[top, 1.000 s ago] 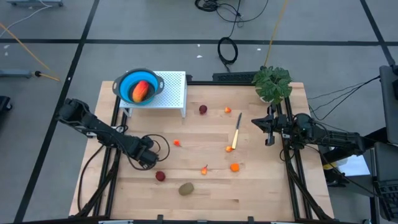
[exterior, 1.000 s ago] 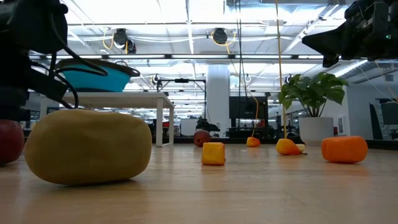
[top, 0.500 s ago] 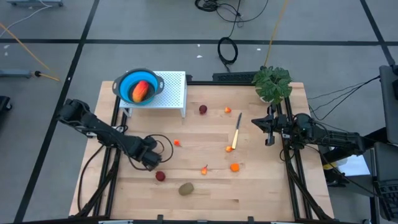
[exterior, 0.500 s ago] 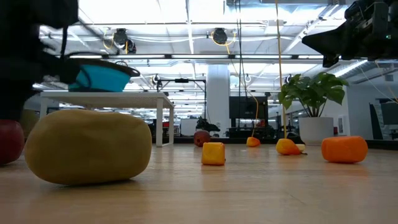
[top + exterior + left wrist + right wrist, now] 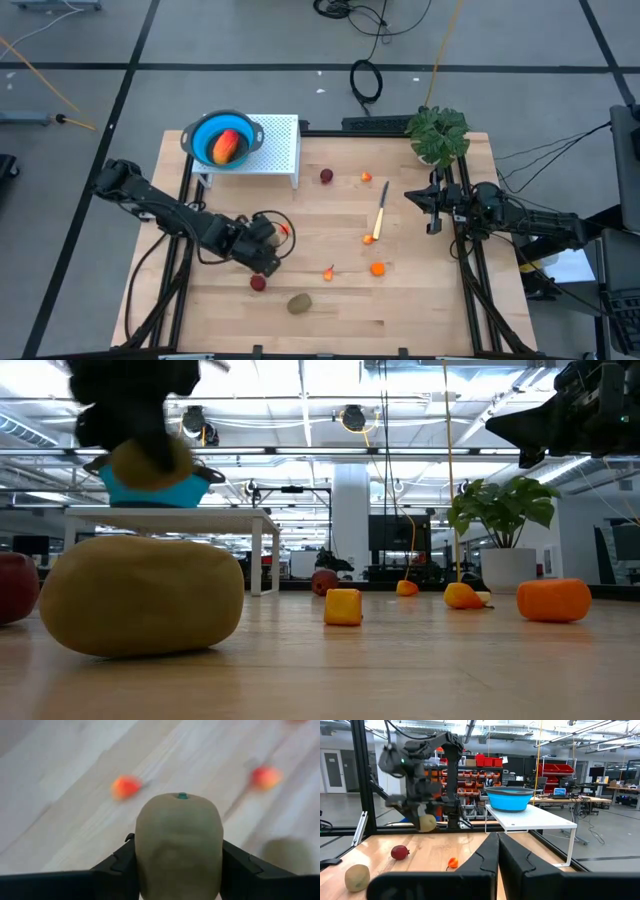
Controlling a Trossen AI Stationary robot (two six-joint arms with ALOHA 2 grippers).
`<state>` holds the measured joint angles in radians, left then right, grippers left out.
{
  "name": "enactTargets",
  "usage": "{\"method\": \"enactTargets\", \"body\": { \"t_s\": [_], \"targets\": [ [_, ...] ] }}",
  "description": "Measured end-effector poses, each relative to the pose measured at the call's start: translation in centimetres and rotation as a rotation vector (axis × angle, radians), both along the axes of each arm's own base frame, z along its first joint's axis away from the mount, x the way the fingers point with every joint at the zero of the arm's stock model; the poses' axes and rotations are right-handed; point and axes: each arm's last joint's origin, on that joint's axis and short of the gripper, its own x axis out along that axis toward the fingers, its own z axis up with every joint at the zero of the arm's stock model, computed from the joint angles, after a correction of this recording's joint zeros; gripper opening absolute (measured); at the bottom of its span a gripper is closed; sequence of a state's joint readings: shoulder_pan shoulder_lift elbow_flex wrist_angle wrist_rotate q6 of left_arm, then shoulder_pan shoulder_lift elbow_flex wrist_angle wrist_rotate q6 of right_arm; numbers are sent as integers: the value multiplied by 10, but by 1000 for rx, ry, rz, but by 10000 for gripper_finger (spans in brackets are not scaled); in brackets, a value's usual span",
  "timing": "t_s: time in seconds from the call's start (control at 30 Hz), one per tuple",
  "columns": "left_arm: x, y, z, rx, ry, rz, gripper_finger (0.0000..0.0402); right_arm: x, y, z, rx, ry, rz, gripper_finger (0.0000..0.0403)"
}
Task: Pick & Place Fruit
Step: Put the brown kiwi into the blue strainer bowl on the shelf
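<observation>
The left tool (image 5: 178,870) holds a pale tan-green fruit (image 5: 178,842) between its two fingers, up off the counter (image 5: 420,300). The fruit is round and smooth, so it could slip out and roll away. The right tool (image 5: 432,207) waits far off, closed and empty.

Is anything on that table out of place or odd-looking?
The knife lies loose among scattered fruit pieces, and only one red-orange fruit sits in the blue bowl. Otherwise nothing looks spilled or damaged; the left gripper holds a pale round fruit.
</observation>
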<state>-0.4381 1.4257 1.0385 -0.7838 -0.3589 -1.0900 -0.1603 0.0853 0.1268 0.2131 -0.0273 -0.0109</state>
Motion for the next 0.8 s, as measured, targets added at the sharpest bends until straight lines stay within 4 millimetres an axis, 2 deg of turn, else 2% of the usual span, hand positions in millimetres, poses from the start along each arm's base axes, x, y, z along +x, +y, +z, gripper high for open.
{"method": "enactTargets", "body": {
  "t_s": [0.13,0.4,0.6,0.8],
  "targets": [
    [17,-6,14,2,-214,-5,197,0,0,0,0,0,0,0],
    [43,-14,47,39,-644,1,185,0,0,0,0,0,0,0],
    [51,-16,75,36,-918,25,199,0,0,0,0,0,1,0],
    [52,-16,96,-13,-1114,76,190,0,0,0,0,1,2,0]
  ]
}}
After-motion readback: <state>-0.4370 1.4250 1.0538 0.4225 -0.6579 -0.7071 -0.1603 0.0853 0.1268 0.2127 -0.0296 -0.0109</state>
